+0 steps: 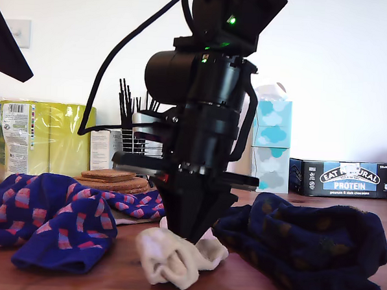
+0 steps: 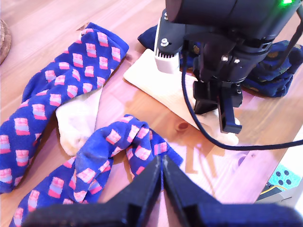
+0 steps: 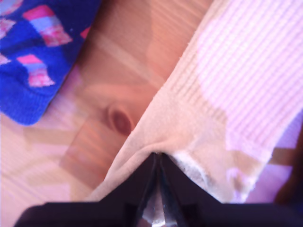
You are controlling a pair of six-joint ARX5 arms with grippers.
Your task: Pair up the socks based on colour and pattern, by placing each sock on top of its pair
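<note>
The jaws of my second gripper are pressed together on a fold of a cream ribbed sock, the fabric bunched up between the tips; in the exterior view this gripper stands point-down in the middle of the wooden surface with the sock crumpled under it. The jaws of my first gripper are closed tip to tip with nothing between them, hovering above the surface over one blue sock with pink checks.

From the first wrist view, a second blue checked sock lies stretched out beside the first, and a second cream sock peeks out between them, partly under the longer checked one. The pinched cream sock lies flat under my second gripper, and dark navy dotted sock fabric lies just behind it; how many navy socks are there I cannot tell.

In the exterior view the blue checked socks are heaped at the exterior view's left, the navy dotted heap at its right, and the cream sock between them. Behind them sit cork coasters, a yellow-green package, a black wire rack, a tissue box and a box of protein bars.
</note>
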